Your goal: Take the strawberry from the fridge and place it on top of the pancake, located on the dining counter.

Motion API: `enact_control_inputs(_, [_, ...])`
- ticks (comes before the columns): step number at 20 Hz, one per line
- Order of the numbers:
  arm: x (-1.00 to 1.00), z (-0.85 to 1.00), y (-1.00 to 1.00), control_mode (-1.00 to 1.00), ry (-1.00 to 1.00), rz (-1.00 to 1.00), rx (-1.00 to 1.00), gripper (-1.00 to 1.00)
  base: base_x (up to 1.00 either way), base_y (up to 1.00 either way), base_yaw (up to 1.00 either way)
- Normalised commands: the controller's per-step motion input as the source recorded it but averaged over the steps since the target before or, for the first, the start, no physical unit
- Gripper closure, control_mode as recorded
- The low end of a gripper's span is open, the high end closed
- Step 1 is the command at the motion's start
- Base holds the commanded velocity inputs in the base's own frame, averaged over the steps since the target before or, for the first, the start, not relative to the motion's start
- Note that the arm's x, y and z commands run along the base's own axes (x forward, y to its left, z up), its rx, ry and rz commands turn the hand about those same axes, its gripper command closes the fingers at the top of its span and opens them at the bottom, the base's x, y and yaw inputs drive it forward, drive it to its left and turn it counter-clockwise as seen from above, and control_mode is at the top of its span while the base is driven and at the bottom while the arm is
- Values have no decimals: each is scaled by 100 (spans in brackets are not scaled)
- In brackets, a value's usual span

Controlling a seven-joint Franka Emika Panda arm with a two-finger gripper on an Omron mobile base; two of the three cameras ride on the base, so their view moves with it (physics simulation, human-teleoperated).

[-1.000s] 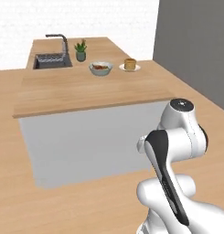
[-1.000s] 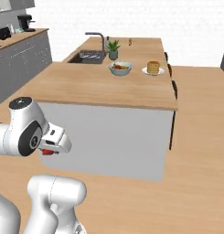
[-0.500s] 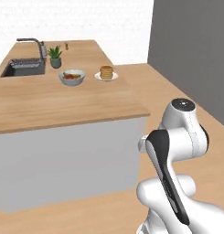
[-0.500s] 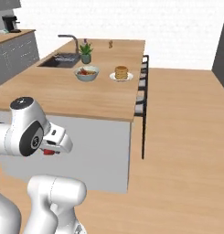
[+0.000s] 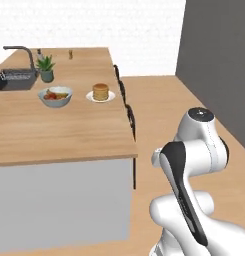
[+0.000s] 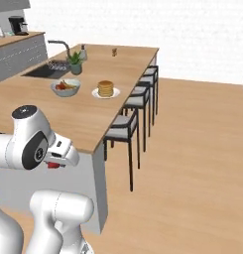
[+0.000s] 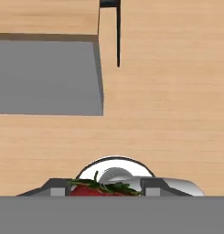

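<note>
The strawberry (image 7: 91,190) is a small red berry with green leaves, held low between the dark fingertips of my gripper (image 7: 104,192), which is shut on it. From the right base camera a red bit of the strawberry (image 6: 53,165) shows under the gripper (image 6: 57,159), tucked close to the arm below counter height. The pancake (image 5: 100,92) (image 6: 105,88) is a golden stack on a small white plate, out on the dining counter (image 5: 69,132) (image 6: 91,119) and well ahead of the gripper. The fridge is out of view.
A pale bowl of fruit (image 5: 55,96) (image 6: 66,87), a potted plant (image 5: 45,67) and the sink (image 6: 46,69) lie left of the pancake. Dark stools (image 6: 127,126) line the counter's right side. Open wooden floor (image 6: 192,163) spreads to the right. A dark grey wall (image 5: 219,65) rises far right.
The whole picture has shifted as the base drove: the counter has slid left and its right end with the stools has come into view. The arm keeps its pose and its hold.
</note>
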Motion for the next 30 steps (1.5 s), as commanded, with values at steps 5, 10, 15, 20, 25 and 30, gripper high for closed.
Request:
enact_control_inputs(5, [0,0,0,100,0,0,0,100,82,-100,28])
enact_control_inputs(10, [0,0,0,100,0,0,0,100,95,-100,30])
enact_control_inputs(15, [0,0,0,100,0,0,0,100,96,-97,45])
enact_control_inputs(20, [0,0,0,100,0,0,0,100,84,-96,59])
enact_control_inputs(25, [0,0,0,100,0,0,0,100,50,-99,66])
enact_control_inputs(30, [0,0,0,100,0,0,0,100,16,-92,73])
